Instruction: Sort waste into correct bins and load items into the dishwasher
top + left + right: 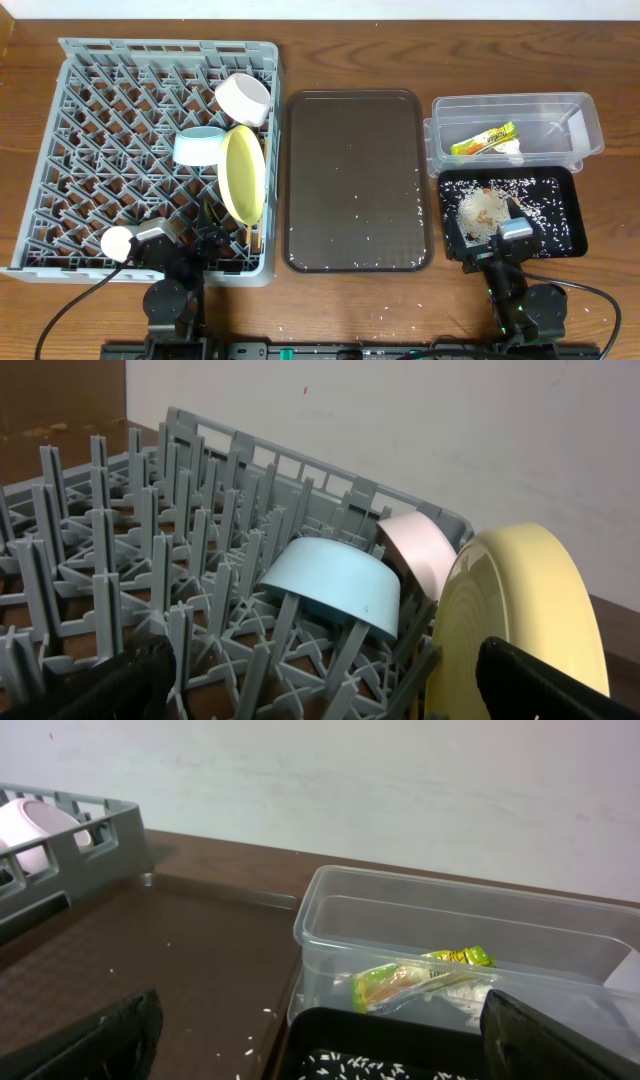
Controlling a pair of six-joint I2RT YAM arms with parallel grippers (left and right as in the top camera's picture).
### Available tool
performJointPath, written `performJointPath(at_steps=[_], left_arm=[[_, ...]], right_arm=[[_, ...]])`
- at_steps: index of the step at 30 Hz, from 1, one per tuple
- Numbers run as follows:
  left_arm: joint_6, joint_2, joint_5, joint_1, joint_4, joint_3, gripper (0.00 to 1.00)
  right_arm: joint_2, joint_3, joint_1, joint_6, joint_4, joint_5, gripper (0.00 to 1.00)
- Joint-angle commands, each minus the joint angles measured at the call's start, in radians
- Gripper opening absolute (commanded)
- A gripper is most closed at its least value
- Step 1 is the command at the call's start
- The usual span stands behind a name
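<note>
The grey dish rack (100, 120) holds a small white bowl (243, 97), a light-blue bowl (198, 146) and a yellow plate (243, 175) standing on edge. They also show in the left wrist view: the rack (150, 560), the blue bowl (335, 585), the white bowl (420, 545) and the plate (520, 610). Thin wooden chopsticks (252, 237) seem to stand by the plate's near end. The clear tub (560, 115) holds the green-and-orange wrapper (483, 140) and a white tissue (515, 150). The wrapper also shows in the right wrist view (420, 975). The black tray (570, 215) holds rice crumbs (483, 208). My left gripper (208, 243) (330, 695) is open over the rack's near corner. My right gripper (490, 245) (325, 1055) is open over the black tray's near edge.
A large dark-brown serving tray (358, 180) lies between the rack and the bins, with a few rice grains on it. Stray grains lie on the wooden table near the front edge (380, 320). A white wall stands behind the table.
</note>
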Motion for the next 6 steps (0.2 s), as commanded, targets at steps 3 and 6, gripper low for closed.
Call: performJointPath(at_steps=[3,6], left_arm=[[-0.005,-0.007,-0.006,0.005,-0.031,-0.024,0.96],[-0.005,-0.007,-0.006,0.005,-0.031,-0.024,0.96]], right_arm=[[-0.005,-0.002,-0.011,-0.008,-0.003,0.006,0.99],[-0.005,-0.002,-0.011,-0.008,-0.003,0.006,0.99]])
